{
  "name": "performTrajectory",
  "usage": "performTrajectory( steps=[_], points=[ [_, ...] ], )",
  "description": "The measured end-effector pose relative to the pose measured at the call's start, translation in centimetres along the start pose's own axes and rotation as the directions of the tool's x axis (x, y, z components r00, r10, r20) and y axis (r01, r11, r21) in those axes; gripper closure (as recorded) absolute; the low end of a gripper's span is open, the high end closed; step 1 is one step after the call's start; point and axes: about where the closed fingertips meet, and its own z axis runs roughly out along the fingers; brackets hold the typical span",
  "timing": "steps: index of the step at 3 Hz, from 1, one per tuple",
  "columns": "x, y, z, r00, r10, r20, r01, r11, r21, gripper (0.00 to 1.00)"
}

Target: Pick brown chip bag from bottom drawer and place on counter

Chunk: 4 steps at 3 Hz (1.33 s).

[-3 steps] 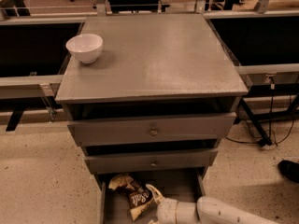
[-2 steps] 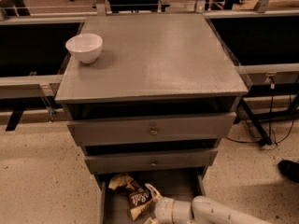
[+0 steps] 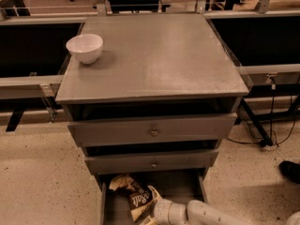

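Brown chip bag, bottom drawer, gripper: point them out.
brown chip bag point(image 3: 139, 199): camera view, dark lettered middle.
bottom drawer point(image 3: 182, 186): camera view, bare floor right of bag.
gripper point(image 3: 151, 214): camera view, tip at bag's lower edge.

One elevated front camera looks down at moderate range on the counter point(image 3: 154, 55) and bottom drawer point(image 3: 180, 187), the gripper point(image 3: 149, 214) in that drawer at frame bottom.

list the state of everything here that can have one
brown chip bag: crumpled, lying in the bottom drawer
bottom drawer: pulled open
middle drawer: in or nearly in
top drawer: in or nearly in
white bowl: upright on the counter's left rear
counter: no bag on it yet
gripper: low in the bottom drawer, at the bag's near end
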Motion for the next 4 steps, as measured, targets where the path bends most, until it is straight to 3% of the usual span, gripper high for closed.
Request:
performTrajectory(
  steps=[2, 4],
  points=[
    [3.9, -3.3, 3.6, 0.999, 0.047, -0.026, -0.045, 0.9977, 0.051, 0.00],
    [7.9, -6.9, 7.2, 0.995, 0.101, -0.010, -0.099, 0.9886, 0.113, 0.41]
  ],
)
